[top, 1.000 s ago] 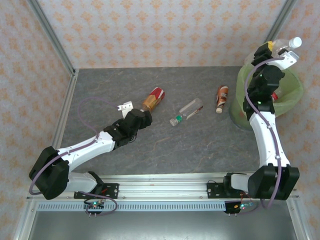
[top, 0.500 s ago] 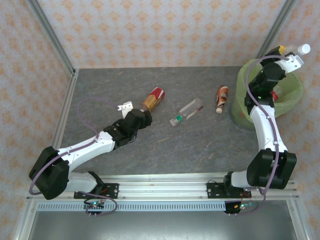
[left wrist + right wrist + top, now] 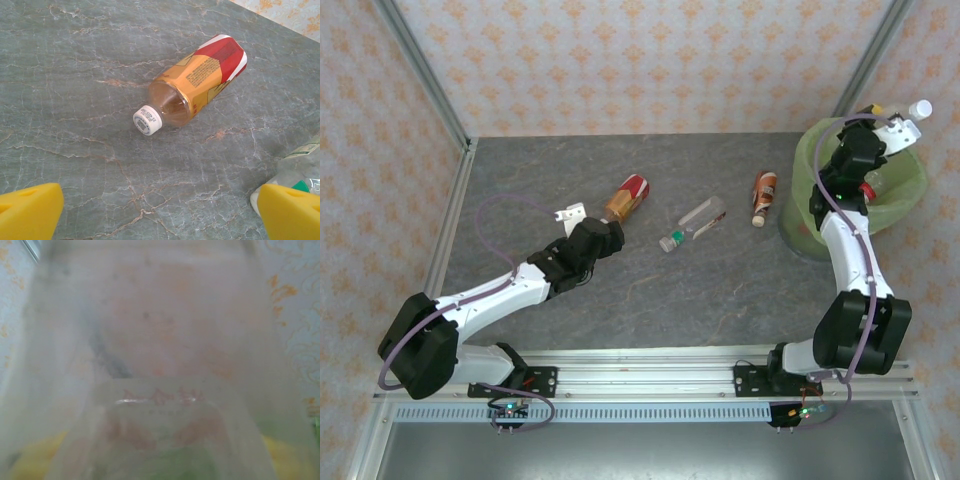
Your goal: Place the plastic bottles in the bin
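Right jaws: raised above the bin (image 3: 798, 212) at the far right corner of the surface (image 3: 720, 300), closed around a clear white-capped bottle (image 3: 918, 108).
Right wrist view: the clear body (image 3: 160, 365) sits hard against the lens, with yellow pads (image 3: 25, 462) low on either side. I cannot tell how firm the grip is.
Held bottle's lie: the cap points out past the far rim and the body is over the green liner. I'd judge that letting go here would drop it inside.
Already in the bin: at least one bottle with a red cap (image 3: 869, 190).
Left jaws: spread wide and touching nothing, the yellow pads (image 3: 30, 210) well apart.
Orange-and-red labelled bottle (image 3: 200, 77): lying on its side just ahead of the left jaws. Its white cap (image 3: 148, 121) faces them, and its long axis runs away and to the right.
Coming move, left side: probably a short reach forward, with the wrist turned to close across the body.
Green-capped clear bottle (image 3: 695, 222): lying mid-surface, nearer the left arm (image 3: 520, 285).
Brown-labelled bottle (image 3: 763, 197): lying near the bin, on the right arm's (image 3: 855, 260) side.
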`<state>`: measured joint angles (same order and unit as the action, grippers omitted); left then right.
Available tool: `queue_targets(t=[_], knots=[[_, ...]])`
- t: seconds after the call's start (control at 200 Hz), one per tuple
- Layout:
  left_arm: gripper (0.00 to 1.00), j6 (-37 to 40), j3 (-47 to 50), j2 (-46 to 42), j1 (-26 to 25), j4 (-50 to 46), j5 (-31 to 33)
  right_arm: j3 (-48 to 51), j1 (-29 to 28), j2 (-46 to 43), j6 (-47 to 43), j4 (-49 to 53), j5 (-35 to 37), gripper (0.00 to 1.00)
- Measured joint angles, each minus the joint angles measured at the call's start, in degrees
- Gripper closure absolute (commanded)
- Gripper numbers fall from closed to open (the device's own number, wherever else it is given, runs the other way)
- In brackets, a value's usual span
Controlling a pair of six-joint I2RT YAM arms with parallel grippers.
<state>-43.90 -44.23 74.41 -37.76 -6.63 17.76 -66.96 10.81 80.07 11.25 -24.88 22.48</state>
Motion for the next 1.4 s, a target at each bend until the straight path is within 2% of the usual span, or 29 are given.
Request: queue_targets(t=[0.24,0.41,0.596,0.631,0.941,1.146,1.396], knots=[[0.0,0.02,0.02,0.0,0.0,-0.02,0.04,0.87,0.0,1.97,3.56,1.42,0.24,0.39],[0.0,0.02,0.09,0.0,0.0,-0.02,0.24,-0.52,0.0,4.72,3.67,4.87,0.17,0.2],[0.0,0.02,0.13,0.0,0.0,0.0,0.24,-2.16,0.02,6.03,5.84,9.99,0.96,0.06],[0.0,0.04,0.13,0.0,0.0,0.0,0.24,-2.32,0.02,6.01,6.27,10.75,1.16,0.0],[0.0,1.57,-0.42,0.0,0.61,-1.29,0.22,-2.49,0.0,1.46,6.75,16.22,2.6,0.01],[0.0,4.9,-6.58,2.19,3.72,-4.81,-0.92,-2.36,0.02,-3.28,5.68,18.1,2.56,0.01],[0.0,11.28,-13.99,9.77,6.47,-8.7,-5.64,1.2,0.0,-10.62,4.0,18.95,-4.92,0.01]])
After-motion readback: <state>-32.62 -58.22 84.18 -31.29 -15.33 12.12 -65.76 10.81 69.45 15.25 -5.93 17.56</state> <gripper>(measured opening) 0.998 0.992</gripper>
